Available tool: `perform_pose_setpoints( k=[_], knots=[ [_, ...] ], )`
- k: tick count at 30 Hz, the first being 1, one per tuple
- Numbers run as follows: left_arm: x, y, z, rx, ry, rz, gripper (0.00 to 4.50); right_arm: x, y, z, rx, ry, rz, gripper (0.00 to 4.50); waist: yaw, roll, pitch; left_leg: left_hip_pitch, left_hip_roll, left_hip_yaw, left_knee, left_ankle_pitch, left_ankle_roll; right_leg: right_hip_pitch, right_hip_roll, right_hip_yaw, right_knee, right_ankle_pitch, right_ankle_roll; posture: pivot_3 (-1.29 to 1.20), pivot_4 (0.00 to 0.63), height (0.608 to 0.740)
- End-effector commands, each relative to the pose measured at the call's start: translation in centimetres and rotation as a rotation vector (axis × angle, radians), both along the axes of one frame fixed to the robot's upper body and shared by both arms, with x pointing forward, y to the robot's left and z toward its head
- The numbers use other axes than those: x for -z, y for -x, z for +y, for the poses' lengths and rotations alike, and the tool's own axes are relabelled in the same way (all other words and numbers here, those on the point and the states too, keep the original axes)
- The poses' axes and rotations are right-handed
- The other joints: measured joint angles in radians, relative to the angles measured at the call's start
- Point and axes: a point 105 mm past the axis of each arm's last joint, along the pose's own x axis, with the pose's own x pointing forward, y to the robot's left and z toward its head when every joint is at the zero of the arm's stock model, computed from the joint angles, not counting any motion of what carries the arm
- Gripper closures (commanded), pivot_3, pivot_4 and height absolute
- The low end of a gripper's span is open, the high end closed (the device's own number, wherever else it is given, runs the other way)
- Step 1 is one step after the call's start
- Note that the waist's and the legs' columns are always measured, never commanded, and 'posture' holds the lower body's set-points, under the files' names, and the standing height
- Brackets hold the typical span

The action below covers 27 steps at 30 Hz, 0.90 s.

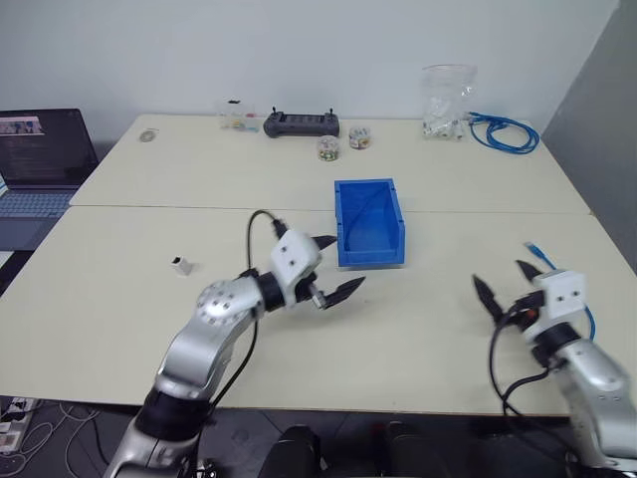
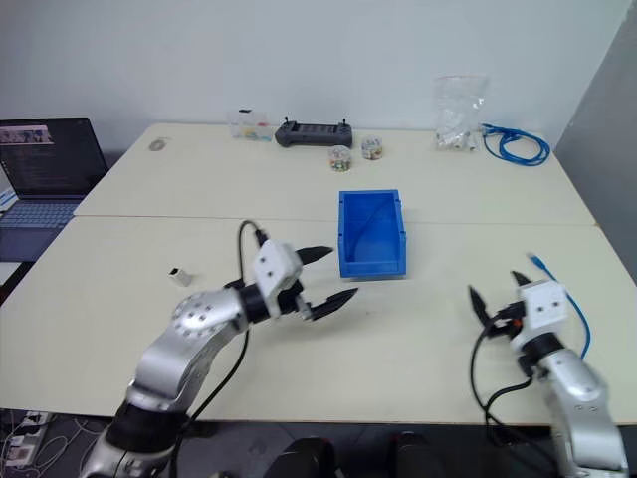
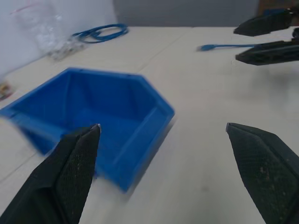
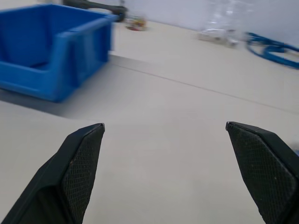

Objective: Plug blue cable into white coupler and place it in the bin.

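Since both pincers gape empty, left [image 1: 333,269] by bin [image 1: 369,221], right [image 1: 511,282] beside cable [image 1: 538,252], coupler [image 1: 181,265] far left on worktop: limp, light cable, best gripped behind plug

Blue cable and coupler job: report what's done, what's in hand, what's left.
Done: nothing. The white coupler sits alone on the table; the blue cable lies unplugged by the right gripper; the bin is empty. In hand: nothing; the left gripper is open too. Left: everything.
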Motion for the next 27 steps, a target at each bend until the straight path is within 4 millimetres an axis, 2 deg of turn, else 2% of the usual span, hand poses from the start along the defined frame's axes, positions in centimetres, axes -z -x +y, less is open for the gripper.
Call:
perform_pose_setpoints(
  k=[1,6,9,11,14,20,23,27],
  knots=[
    [-0.8,0.0,-3.3,0.120,-0.006,0.023,0.00,-1.7,-1.0,-3.8,0.065,0.031,0.012,0.07,-0.004,0.000,0.000,0.000,0.000,0.001,0.000,0.000,0.000,0.000,0.000,0.000,0.000,0.000,0.000,0.00,0.150,0.740],
    [-1.6,0.4,-6.1,0.218,-0.022,0.023,0.00,-1.1,-3.1,-8.2,0.083,0.082,0.152,0.07,-0.011,0.000,0.001,0.002,0.002,0.010,0.000,0.000,0.001,0.000,0.001,0.001,0.001,0.000,0.000,0.00,0.150,0.740],
    [-1.6,0.6,-6.9,0.248,-0.032,0.021,0.00,-0.6,-4.5,-11.1,0.146,0.060,0.235,0.07,-0.017,0.000,0.001,0.003,0.002,0.011,0.000,0.000,0.001,0.001,0.001,0.002,0.001,0.001,-0.002,0.00,0.150,0.740],
    [-1.6,0.7,-7.2,0.262,-0.039,0.021,0.00,-0.4,-5.0,-12.0,0.150,0.061,0.275,0.07,-0.022,0.000,0.001,0.003,0.002,0.012,0.000,0.000,0.001,0.001,0.001,0.002,0.001,0.003,-0.004,0.00,0.150,0.740],
    [-1.7,0.8,-7.7,0.274,-0.038,0.018,0.00,0.2,-5.6,-12.4,0.113,0.061,0.346,0.07,-0.024,0.000,0.002,0.003,0.002,0.014,0.000,0.000,0.001,0.001,0.001,0.003,0.001,0.003,-0.004,0.00,0.150,0.740],
    [-1.8,1.0,-8.2,0.291,-0.036,0.020,0.00,1.4,-6.1,-11.7,0.025,0.048,0.467,0.07,-0.025,0.000,0.002,0.003,0.001,0.015,0.001,0.001,0.001,0.001,0.001,0.004,0.001,0.004,-0.003,0.00,0.150,0.740],
    [-1.7,1.1,-8.2,0.294,-0.042,0.022,0.00,1.7,-6.2,-11.9,0.039,0.011,0.499,0.54,-0.025,0.000,0.002,0.003,0.001,0.015,0.001,0.002,-0.002,0.001,0.001,0.006,0.001,0.004,-0.003,0.00,0.150,0.740],
    [-1.6,1.0,-8.1,0.292,-0.045,0.023,0.00,1.9,-6.1,-12.2,0.064,-0.067,0.535,1.58,-0.024,0.000,0.002,0.004,0.001,0.015,0.001,0.003,-0.003,0.001,0.001,0.012,0.001,0.005,-0.001,0.00,0.150,0.740]
  ],
)
